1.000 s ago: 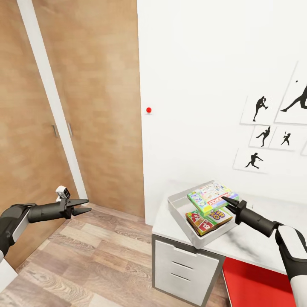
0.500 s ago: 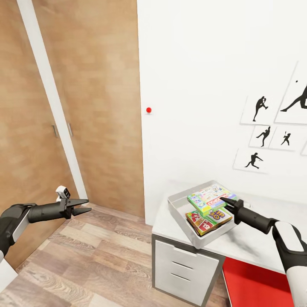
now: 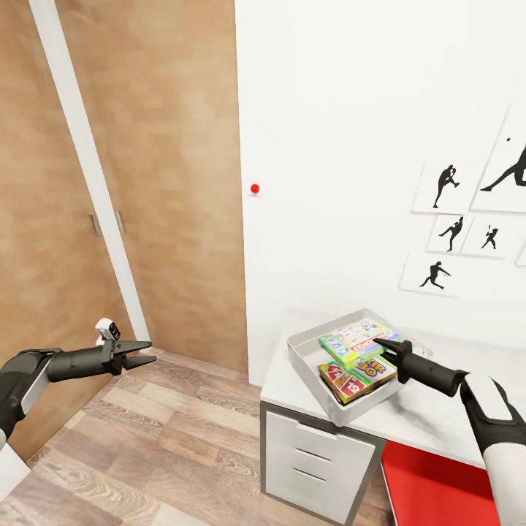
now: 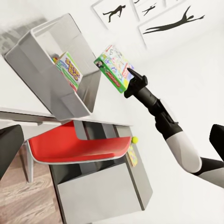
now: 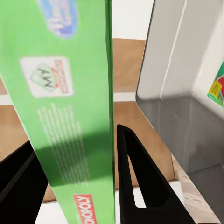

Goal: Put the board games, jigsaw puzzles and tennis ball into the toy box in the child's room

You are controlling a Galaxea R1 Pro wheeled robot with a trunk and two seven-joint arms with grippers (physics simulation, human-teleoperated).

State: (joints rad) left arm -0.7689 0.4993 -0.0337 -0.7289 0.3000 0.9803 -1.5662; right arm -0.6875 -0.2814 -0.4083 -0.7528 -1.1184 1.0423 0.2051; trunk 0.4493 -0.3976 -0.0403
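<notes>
The pale grey toy box [image 3: 305, 363] sits on the corner of the table [image 3: 420, 420]. Inside it leans a red, green and blue printed board game [image 3: 343, 381]. My right gripper [image 3: 381, 347] is shut on the edge of a multicoloured board game [image 3: 351, 340], held tilted just above the toy box. The right wrist view has that game's green face [image 5: 70, 116] between my fingers [image 5: 135, 186], beside the toy box wall [image 5: 186, 84]. My left gripper [image 3: 145, 353] hangs open over the floor, holding nothing. A tennis ball [image 4: 135, 139] and a small coloured jigsaw puzzle [image 4: 132, 155] lie on the table's dark end.
White drawers [image 3: 314, 456] sit under the table corner, with a red chair [image 3: 438, 482] tucked beside them. Wooden wardrobe doors [image 3: 146, 183] stand to the left over wood flooring [image 3: 146, 453]. Silhouette pictures [image 3: 453, 234] hang on the white wall.
My right gripper has carried the multicoloured board game slightly down and left, closer over the toy box. The left arm has not moved.
</notes>
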